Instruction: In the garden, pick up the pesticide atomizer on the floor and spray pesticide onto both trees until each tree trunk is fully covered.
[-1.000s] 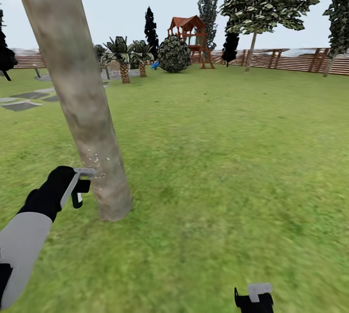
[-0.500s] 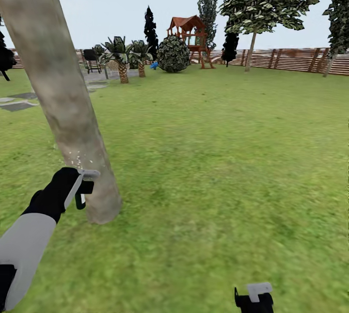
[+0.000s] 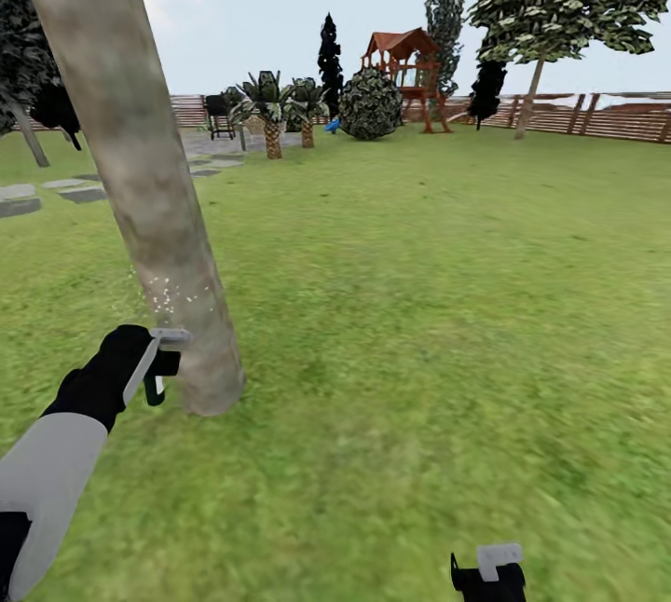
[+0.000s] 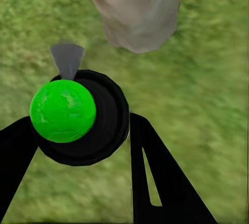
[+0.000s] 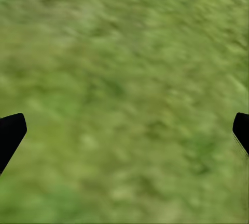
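Observation:
A thick mottled beige-grey tree trunk (image 3: 140,173) leans across the left of the head view, its base on the lawn. Just beside its lower part, my left gripper (image 3: 154,362) is shut on the pesticide atomizer (image 3: 160,371), whose pale top points at the bark. White specks (image 3: 172,290) dot the trunk above it. The left wrist view has the atomizer (image 4: 62,110) end-on, a green round body in a black ring between the black fingers (image 4: 161,182), with the trunk base (image 4: 137,11) beyond. A second leafy tree (image 3: 529,103) stands far off by the fence. My right gripper (image 3: 489,574) hangs open over grass.
Green lawn stretches ahead to a reddish-brown slat fence (image 3: 596,117). Far back stand a red-roofed play tower (image 3: 405,61), a round dark shrub (image 3: 370,103) and small palms (image 3: 270,113). Grey paving (image 3: 210,147) and stepping stones (image 3: 19,201) lie at the left.
The camera has swung, so the whole scene shifted right in the picture. My left gripper keeps the atomizer beside the trunk, where white specks still show. The right gripper has not moved.

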{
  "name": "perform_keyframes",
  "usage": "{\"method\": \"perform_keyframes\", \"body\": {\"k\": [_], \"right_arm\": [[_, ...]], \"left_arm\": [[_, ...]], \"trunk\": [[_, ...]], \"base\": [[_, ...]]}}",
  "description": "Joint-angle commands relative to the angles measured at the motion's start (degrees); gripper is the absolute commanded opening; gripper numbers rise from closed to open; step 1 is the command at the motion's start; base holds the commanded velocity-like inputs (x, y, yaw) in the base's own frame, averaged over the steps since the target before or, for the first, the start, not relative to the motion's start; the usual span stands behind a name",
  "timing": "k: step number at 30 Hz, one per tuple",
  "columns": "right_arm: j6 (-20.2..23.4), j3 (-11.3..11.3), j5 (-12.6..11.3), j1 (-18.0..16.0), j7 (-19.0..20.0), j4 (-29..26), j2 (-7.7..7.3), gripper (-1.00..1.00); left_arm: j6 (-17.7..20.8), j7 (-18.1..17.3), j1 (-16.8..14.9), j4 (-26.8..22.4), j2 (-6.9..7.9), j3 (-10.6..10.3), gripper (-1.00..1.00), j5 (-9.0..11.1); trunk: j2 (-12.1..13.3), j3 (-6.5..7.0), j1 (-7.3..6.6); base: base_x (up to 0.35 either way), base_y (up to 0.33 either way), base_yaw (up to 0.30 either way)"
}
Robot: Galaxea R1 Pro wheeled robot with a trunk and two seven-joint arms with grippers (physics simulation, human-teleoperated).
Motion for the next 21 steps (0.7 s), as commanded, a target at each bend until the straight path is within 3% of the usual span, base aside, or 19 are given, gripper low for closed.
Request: {"method": "perform_keyframes", "body": {"k": [1, 9, 15, 17, 20, 21], "right_arm": [[0.02, 0.14, 0.55, -0.02, -0.51, 0.04, 0.00, 1.00], [0.01, 0.14, 0.55, -0.02, -0.57, 0.04, -0.09, 1.00], [0.01, 0.14, 0.55, -0.02, -0.52, 0.04, -0.01, 1.00], [0.00, 0.14, 0.55, -0.02, -0.54, 0.04, 0.00, 1.00], [0.00, 0.14, 0.55, -0.02, -0.51, 0.04, 0.00, 1.00], [0.01, 0.14, 0.55, -0.02, -0.51, 0.04, 0.00, 1.00]], "left_arm": [[0.21, 0.28, -0.03, -0.04, 0.03, -0.24, -1.00, 0.28], [0.15, 0.39, -0.04, -0.04, -0.91, -0.09, -1.00, 0.12], [-0.67, 0.27, 0.32, 0.88, 2.07, -0.08, -1.00, -0.11], [-0.61, 0.22, 0.53, 0.91, 1.47, -0.19, -1.00, 0.32], [-0.75, 0.34, 1.42, 0.94, -1.66, -0.16, -1.00, 0.04], [-0.80, 0.35, 1.56, 0.98, -1.71, -0.06, -1.00, 0.04]], "trunk": [[-0.02, -0.05, 0.00], [-0.02, -0.05, 0.00], [-0.02, -0.05, 0.00], [-0.02, -0.05, 0.00], [-0.02, -0.05, 0.00], [-0.02, -0.05, 0.00]], "base": [[0.131, -0.269, 0.107], [0.195, -0.228, 0.013], [0.240, -0.187, 0.051], [0.240, -0.186, 0.248], [0.240, -0.186, 0.271], [0.240, -0.186, 0.275]]}}
